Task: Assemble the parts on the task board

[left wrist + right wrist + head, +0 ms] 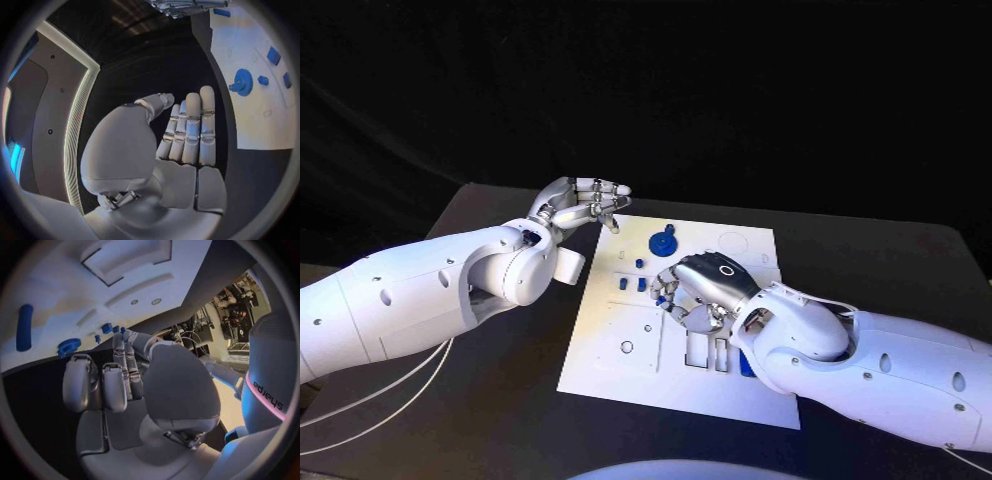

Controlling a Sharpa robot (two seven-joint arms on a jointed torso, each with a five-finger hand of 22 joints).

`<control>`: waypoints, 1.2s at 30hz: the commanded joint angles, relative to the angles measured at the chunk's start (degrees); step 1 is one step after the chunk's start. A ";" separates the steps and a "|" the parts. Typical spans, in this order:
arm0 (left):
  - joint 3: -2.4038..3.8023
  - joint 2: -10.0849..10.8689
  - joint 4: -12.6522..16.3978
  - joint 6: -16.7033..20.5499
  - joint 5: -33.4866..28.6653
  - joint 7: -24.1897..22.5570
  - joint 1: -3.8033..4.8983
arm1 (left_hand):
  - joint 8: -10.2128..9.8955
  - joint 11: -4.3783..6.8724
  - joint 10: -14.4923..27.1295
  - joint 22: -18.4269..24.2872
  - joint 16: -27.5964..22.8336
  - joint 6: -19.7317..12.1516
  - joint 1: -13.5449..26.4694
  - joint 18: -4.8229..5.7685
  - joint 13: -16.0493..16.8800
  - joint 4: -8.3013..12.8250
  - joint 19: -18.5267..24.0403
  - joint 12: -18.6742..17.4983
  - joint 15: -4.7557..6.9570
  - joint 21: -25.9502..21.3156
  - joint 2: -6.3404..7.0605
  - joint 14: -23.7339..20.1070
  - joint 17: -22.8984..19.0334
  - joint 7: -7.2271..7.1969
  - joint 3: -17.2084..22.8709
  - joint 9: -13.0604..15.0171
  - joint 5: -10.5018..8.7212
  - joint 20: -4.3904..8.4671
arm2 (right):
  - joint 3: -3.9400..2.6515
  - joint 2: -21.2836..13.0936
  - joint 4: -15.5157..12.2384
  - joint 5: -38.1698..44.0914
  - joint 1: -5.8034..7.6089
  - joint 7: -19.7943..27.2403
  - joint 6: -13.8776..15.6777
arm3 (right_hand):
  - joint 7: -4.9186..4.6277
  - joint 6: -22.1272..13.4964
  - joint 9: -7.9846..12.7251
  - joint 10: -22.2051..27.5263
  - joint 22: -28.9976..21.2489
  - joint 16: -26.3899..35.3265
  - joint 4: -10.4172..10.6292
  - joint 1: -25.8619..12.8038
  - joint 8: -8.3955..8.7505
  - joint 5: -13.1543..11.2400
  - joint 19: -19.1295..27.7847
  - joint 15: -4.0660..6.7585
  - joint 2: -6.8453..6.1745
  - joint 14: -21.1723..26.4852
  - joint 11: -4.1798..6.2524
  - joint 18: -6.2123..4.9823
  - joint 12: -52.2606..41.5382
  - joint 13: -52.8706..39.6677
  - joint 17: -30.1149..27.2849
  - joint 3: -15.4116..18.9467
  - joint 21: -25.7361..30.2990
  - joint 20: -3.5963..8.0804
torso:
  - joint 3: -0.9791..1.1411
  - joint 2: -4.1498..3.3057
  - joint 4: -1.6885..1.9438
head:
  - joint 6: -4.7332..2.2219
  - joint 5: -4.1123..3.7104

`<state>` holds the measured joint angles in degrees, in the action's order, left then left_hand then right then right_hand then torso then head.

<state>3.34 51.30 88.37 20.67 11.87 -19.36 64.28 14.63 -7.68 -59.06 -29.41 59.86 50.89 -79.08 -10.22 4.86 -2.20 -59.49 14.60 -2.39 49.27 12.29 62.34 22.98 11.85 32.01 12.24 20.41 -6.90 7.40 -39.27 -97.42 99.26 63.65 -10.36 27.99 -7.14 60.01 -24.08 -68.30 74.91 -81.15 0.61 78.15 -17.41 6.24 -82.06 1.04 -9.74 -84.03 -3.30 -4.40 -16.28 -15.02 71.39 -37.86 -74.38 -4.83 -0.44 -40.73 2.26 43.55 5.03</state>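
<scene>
The left robot hand (583,203) was seen over the bench (488,400) at the board's (632,375) far left corner, its fingers (190,130) held straight and close together, with nothing in it; in the left wrist view the palm was bare and the thumb lay alongside the fingers. Just right of that hand, on the far part of the board, a blue gear (662,241) lay flat, and it was also seen in the left wrist view (242,81) with small blue parts (274,55) beside it on the white plate. Nearer the middle, small blue pieces (632,285) stood in a row on the board, next to the right robot hand (701,290). That hand was held low over the board's middle, back upward, its fingers curled down toward the plate; whether anything was gripped beneath it could not be told from the head view. In the right wrist view its fingers (115,385) were seen bent in over the palm with a small blue piece held between their tips and the thumb, and beyond them the gear (69,346), a blue bar (24,327) and further small blue pieces (107,329) lay on the board. Rectangular cut-outs (707,350) were seen in the board's near part, close beside the right wrist.
</scene>
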 commanded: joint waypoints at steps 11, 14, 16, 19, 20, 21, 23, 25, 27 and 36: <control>0.05 -0.41 0.09 -0.77 -0.30 -0.33 0.05 | -0.25 -0.04 0.43 0.08 -0.11 -0.28 0.04 -0.37 0.04 0.02 -0.18 0.40 -0.15 -0.40 -0.28 -0.30 -0.06 0.02 -0.46 -0.07 0.02 -0.39 | 0.43 2.59 2.69 -1.84 -2.88 2.11 -0.19 | -0.12 0.21 -0.10 0.15 7.50 -0.17 -0.17 -0.57 -0.17 0.35 -0.30 0.19 0.06 -2.23 0.26 0.85 0.24 0.05 -0.12 -0.14 0.22 0.04 | 0.11 0.07 -0.10 | 0.97 1.21; 0.05 -0.40 0.05 -0.79 -0.30 -0.27 0.05 | -0.25 -0.04 0.43 0.08 -0.11 -0.28 0.04 -0.37 0.04 0.02 -0.18 0.40 -0.15 -0.40 -0.28 -0.30 -0.06 0.02 -0.46 -0.07 0.02 -0.39 | 0.48 2.87 3.06 -1.93 -3.38 2.23 -0.25 | -0.12 0.19 -0.11 0.16 7.45 -0.15 -0.18 -0.61 -0.16 0.37 -0.24 0.19 0.07 -2.22 0.26 0.82 0.26 0.06 -0.17 -0.14 0.35 0.03 | 0.12 0.06 -0.10 | 1.08 1.31; 0.05 -0.39 -0.03 -0.77 -0.30 -0.24 0.05 | -0.25 -0.04 0.43 0.08 -0.11 -0.28 0.04 -0.37 0.04 0.02 -0.18 0.40 -0.15 -0.40 -0.28 -0.30 -0.06 0.02 -0.46 -0.07 0.02 -0.39 | 0.50 2.98 3.20 -1.97 -3.57 2.27 -0.32 | -0.12 0.19 -0.11 0.16 7.45 -0.15 -0.18 -0.61 -0.16 0.37 -0.24 0.19 0.07 -2.22 0.26 0.82 0.26 0.06 -0.17 -0.14 0.35 0.03 | 0.16 0.07 -0.11 | 1.15 1.39; 0.05 -0.38 -0.15 -0.78 -0.30 -0.21 0.05 | -0.28 -0.06 0.54 0.11 -0.10 -0.35 0.02 -0.37 0.04 0.05 -0.19 0.44 -0.16 -0.43 -0.29 -0.32 -0.08 0.03 -0.49 -0.10 0.02 -0.40 | 0.54 3.09 3.35 -2.09 -3.80 2.34 -0.40 | -0.12 0.19 -0.11 0.16 7.45 -0.15 -0.18 -0.61 -0.16 0.37 -0.24 0.19 0.07 -2.22 0.26 0.82 0.26 0.06 -0.17 -0.14 0.35 0.03 | 0.17 0.12 -0.09 | 1.23 1.40; 0.05 -0.38 -0.17 -0.80 -0.30 -0.19 0.05 | -0.28 -0.06 0.54 0.11 -0.10 -0.35 0.02 -0.37 0.04 0.05 -0.19 0.44 -0.16 -0.43 -0.29 -0.32 -0.08 0.03 -0.49 -0.10 0.02 -0.40 | 0.55 3.11 3.37 -2.12 -3.87 2.36 -0.41 | -0.12 0.19 -0.11 0.16 7.45 -0.15 -0.18 -0.61 -0.16 0.37 -0.24 0.19 0.07 -2.22 0.26 0.82 0.26 0.06 -0.17 -0.14 0.35 0.03 | 0.17 0.12 -0.09 | 1.23 1.40; 0.05 -0.38 -0.18 -0.83 -0.30 -0.18 0.05 | -0.28 -0.06 0.54 0.11 -0.10 -0.35 0.02 -0.37 0.04 0.05 -0.19 0.44 -0.16 -0.43 -0.29 -0.32 -0.08 0.03 -0.49 -0.10 0.02 -0.40 | 0.56 3.12 3.38 -2.14 -3.93 2.38 -0.41 | -0.12 0.19 -0.11 0.16 7.45 -0.15 -0.18 -0.61 -0.16 0.37 -0.24 0.19 0.07 -2.22 0.26 0.82 0.26 0.06 -0.17 -0.14 0.35 0.03 | 0.15 0.13 -0.08 | 1.27 1.38; 0.05 -0.39 -0.19 -0.86 -0.30 -0.15 0.05 | -0.28 -0.06 0.54 0.11 -0.10 -0.35 0.02 -0.37 0.04 0.05 -0.19 0.44 -0.16 -0.43 -0.29 -0.32 -0.08 0.03 -0.49 -0.10 0.02 -0.40 | 0.57 3.13 3.38 -2.17 -3.99 2.41 -0.41 | -0.12 0.19 -0.11 0.16 7.45 -0.15 -0.18 -0.61 -0.16 0.37 -0.24 0.19 0.07 -2.22 0.26 0.82 0.26 0.06 -0.17 -0.14 0.35 0.03 | 0.11 0.07 -0.13 | 1.27 1.44; 0.05 -0.40 -0.21 -0.89 -0.30 -0.11 0.05 | -0.28 -0.06 0.54 0.11 -0.10 -0.35 0.02 -0.37 0.04 0.05 -0.19 0.44 -0.16 -0.43 -0.29 -0.32 -0.08 0.03 -0.49 -0.10 0.02 -0.40 | 0.58 3.13 3.40 -2.19 -4.04 2.41 -0.46 | -0.12 0.19 -0.11 0.16 7.45 -0.15 -0.18 -0.61 -0.16 0.37 -0.24 0.19 0.07 -2.22 0.26 0.82 0.26 0.06 -0.17 -0.14 0.35 0.03 | 0.14 0.07 -0.18 | 1.23 1.54; 0.05 -0.40 -0.23 -0.91 -0.30 -0.06 0.04 | -0.28 -0.06 0.54 0.11 -0.10 -0.35 0.02 -0.37 0.04 0.05 -0.19 0.44 -0.16 -0.43 -0.29 -0.32 -0.08 0.03 -0.49 -0.10 0.02 -0.40 | 0.58 3.14 3.47 -2.20 -4.08 2.37 -0.58 | -0.12 0.16 -0.12 0.17 7.41 -0.13 -0.20 -0.63 -0.16 0.40 -0.20 0.19 0.11 -2.21 0.26 0.81 0.27 0.06 -0.21 -0.16 0.43 0.03 | 0.16 0.06 -0.21 | 1.21 1.57; 0.05 -0.38 -0.22 -0.95 -0.30 0.01 0.04 | -0.28 -0.06 0.54 0.11 -0.10 -0.35 0.02 -0.37 0.04 0.05 -0.19 0.44 -0.16 -0.43 -0.29 -0.32 -0.08 0.03 -0.49 -0.10 0.02 -0.40 | 0.60 3.40 3.98 -2.19 -4.13 2.24 -1.20 | -0.14 0.07 -0.13 0.20 7.40 -0.12 -0.19 -0.76 -0.14 0.37 -0.17 0.18 0.19 -2.20 0.23 0.80 0.31 0.07 -0.24 -0.16 0.48 0.03 | 0.07 0.03 -0.05 | 1.35 1.49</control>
<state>3.34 51.02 88.05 20.61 11.84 -19.23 64.29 14.63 -7.88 -58.87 -29.35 59.85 50.90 -79.08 -10.22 4.85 -2.04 -59.68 14.84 -2.39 49.04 12.29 62.34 22.99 11.84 31.85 12.19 20.41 -7.08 7.97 -35.94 -93.52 96.88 59.59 -8.40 27.81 -7.22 59.93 -24.16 -68.21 74.94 -81.11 0.62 78.01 -17.40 6.27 -82.05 1.04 -9.75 -84.03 -3.25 -4.40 -16.28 -15.02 71.23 -37.85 -74.15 -4.83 -0.32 -40.69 2.13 44.81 6.54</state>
